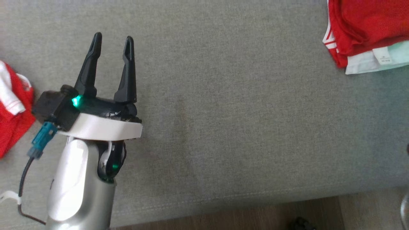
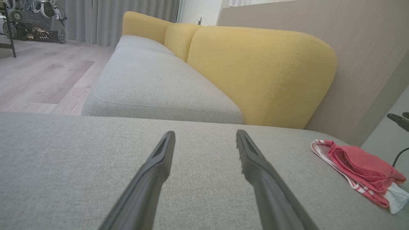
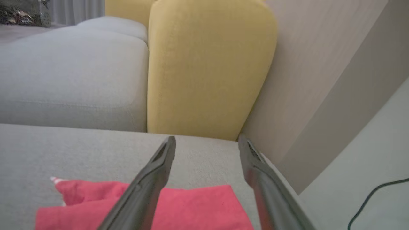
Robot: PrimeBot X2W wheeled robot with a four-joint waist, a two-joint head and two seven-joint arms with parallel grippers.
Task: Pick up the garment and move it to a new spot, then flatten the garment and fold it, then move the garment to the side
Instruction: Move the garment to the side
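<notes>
Garment (image 3: 198,207) lies just beneath right jaws, spread empty, as are left jaws.

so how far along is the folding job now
Looks nearly finished. Done: the red garment lies folded at the right edge of the grey cushion. In hand: nothing; the right gripper is open over it, the left gripper open above bare cushion. Left: probably just pulling the arms back. A second red garment lies bunched at the cushion's left edge.

Grey sofa seat (image 1: 243,111), yellow backrests (image 2: 262,73), wood floor (image 2: 41,76), grey curtains (image 2: 121,19)
</notes>
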